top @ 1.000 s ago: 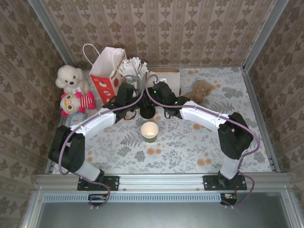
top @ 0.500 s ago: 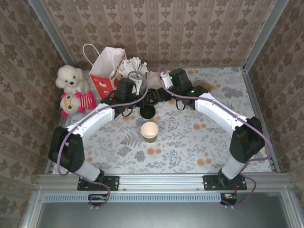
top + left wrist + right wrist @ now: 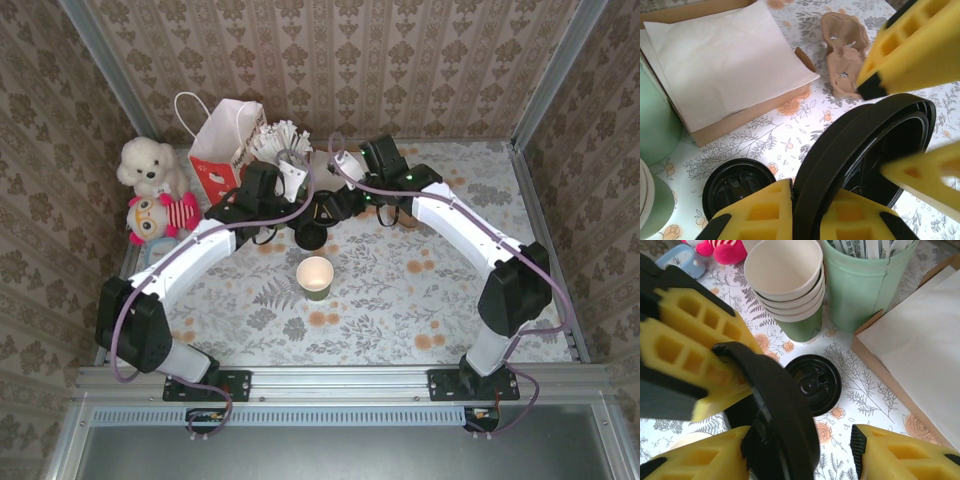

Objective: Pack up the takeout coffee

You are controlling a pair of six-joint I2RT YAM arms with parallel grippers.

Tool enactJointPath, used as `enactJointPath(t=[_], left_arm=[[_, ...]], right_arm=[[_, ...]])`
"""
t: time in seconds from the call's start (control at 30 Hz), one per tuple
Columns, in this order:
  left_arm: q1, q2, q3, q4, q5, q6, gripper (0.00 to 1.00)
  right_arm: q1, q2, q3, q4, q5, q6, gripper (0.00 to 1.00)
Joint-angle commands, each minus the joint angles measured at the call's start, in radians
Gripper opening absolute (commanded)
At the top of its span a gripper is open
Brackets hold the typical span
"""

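Observation:
My left gripper (image 3: 810, 192) is shut on the rim of a round black lid (image 3: 875, 125), holding it on edge above the table. In the right wrist view that lid (image 3: 780, 410) leans against one finger of my open right gripper (image 3: 800, 445), while the other finger stands clear of it. Both grippers, left (image 3: 292, 205) and right (image 3: 337, 205), meet at the back middle. A second black lid (image 3: 310, 236) lies flat on the table. The single green paper cup (image 3: 315, 277) stands upright nearer the front, apart from both grippers.
A stack of green cups (image 3: 785, 275) and a pale green holder of wrapped sticks (image 3: 865, 280) stand just behind the lids. A cardboard box with white paper (image 3: 725, 75) and a brown cardboard cup carrier lie beyond. A red-white paper bag (image 3: 225, 150) and plush toys (image 3: 150, 165) stand back left.
The right arm has swung back and out to the right, its gripper staying near the left one. The left arm has shifted slightly back. The cup and the flat lid have not moved.

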Motion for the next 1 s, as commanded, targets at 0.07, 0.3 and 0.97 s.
enactJointPath(t=[0.07, 0.3, 0.97], left_arm=[[-0.015, -0.057, 0.002, 0.004, 0.066, 0.033, 0.11], [-0.030, -0.083, -0.003, -0.054, 0.080, 0.067, 0.16], [0.232, -0.593, -0.171, -0.007, 0.272, -0.220, 1.00]], right_arm=[[0.017, 0.019, 0.052, -0.036, -0.005, -0.007, 0.31], [0.037, -0.035, 0.037, -0.050, 0.015, -0.027, 0.13], [0.191, -0.509, -0.405, 0.587, 0.253, -0.967, 0.10]])
